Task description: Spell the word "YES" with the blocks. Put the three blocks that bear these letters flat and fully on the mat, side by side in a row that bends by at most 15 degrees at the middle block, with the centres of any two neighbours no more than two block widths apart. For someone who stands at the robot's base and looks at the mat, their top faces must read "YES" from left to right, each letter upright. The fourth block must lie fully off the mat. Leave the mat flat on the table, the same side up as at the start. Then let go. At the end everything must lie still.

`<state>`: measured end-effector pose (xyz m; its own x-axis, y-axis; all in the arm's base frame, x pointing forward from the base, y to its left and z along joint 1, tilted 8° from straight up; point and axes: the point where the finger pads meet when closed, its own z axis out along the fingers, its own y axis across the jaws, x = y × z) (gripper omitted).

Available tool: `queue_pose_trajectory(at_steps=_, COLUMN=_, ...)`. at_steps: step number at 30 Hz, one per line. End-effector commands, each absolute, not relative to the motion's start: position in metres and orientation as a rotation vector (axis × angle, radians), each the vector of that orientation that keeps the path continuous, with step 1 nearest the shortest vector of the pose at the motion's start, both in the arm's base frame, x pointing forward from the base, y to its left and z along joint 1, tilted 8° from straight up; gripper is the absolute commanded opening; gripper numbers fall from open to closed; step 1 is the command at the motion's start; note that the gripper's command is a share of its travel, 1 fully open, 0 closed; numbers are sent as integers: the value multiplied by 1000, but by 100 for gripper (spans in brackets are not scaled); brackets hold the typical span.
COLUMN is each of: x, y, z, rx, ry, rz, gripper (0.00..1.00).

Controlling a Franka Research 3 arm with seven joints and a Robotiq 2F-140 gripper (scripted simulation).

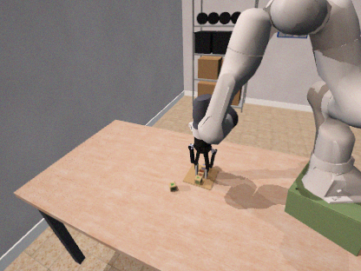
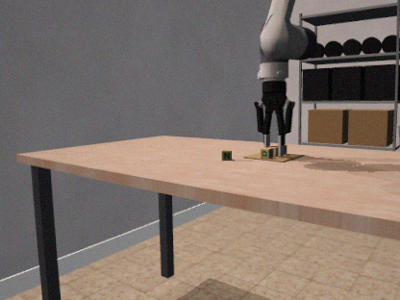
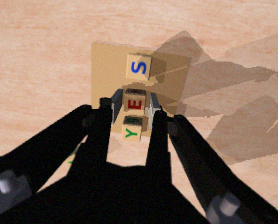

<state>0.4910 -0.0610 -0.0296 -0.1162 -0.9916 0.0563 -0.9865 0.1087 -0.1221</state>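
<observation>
Claw: black two-finger gripper (image 3: 136,111) stood parted, straddling the wooden E block (image 3: 135,102); grip released.
Axis: the row ran straight away from the claw along the tan cardboard mat (image 3: 107,62), with wooden Y block (image 3: 132,128) nearest and wooden S block (image 3: 138,65) farthest.
Outlier: green-lettered fourth block (image 1: 173,186) lay on the light wooden table (image 1: 108,163), off the mat.
Next: a straight lift looked safest.
</observation>
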Motion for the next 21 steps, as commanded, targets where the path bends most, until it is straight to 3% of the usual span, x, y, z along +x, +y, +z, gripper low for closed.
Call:
queue_pose_trajectory(at_steps=1, x=492, y=-61, z=-28, rx=-2065, ry=2305, rz=-203, gripper=28)
queue_pose_trajectory(at_steps=21, x=483, y=-56, z=48, rx=-2065, ry=2305, rz=-203, gripper=28)
